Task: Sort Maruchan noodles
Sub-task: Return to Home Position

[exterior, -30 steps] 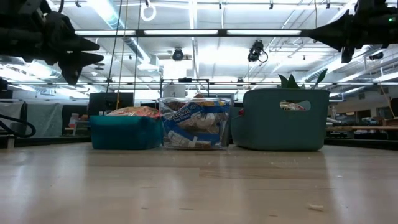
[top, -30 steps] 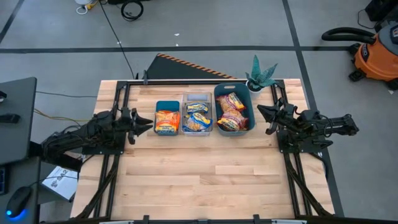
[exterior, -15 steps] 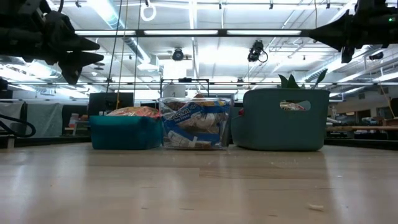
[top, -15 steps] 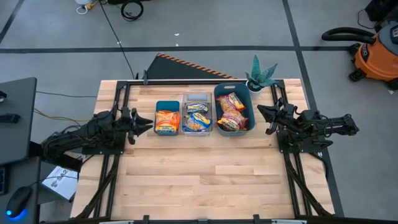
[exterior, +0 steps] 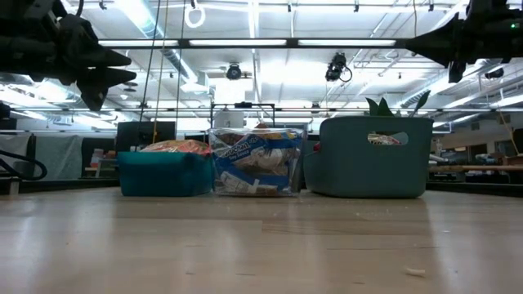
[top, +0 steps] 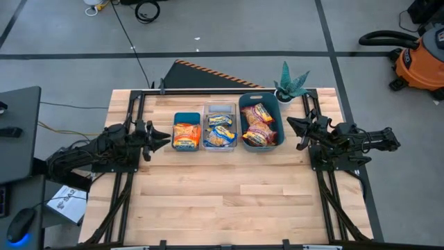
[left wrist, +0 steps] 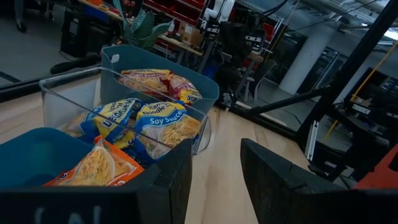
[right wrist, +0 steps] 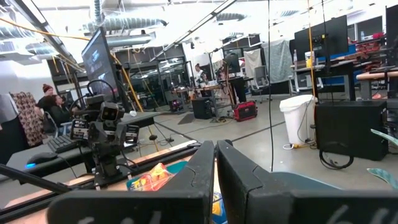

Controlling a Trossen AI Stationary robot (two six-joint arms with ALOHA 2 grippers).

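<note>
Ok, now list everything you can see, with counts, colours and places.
Table: one, pale wood, under both arms.
Small bin: one, teal, left end of the row.
Orange packets: pile, count unclear, in the small bin.
Clear bin: one, transparent, middle of the row.
Yellow-and-blue packets: at least two, in the clear bin.
Large bin: one, teal, right end.
Red-brown packets: several, in the large bin.
Potted plant: one, green, table corner behind the large bin.
Shop vacuum: one, orange, on the floor off to the right.
Left claw: one, dark, open, empty, beside the small bin.
Right claw: one, dark, shut, empty, beside the large bin.
</note>
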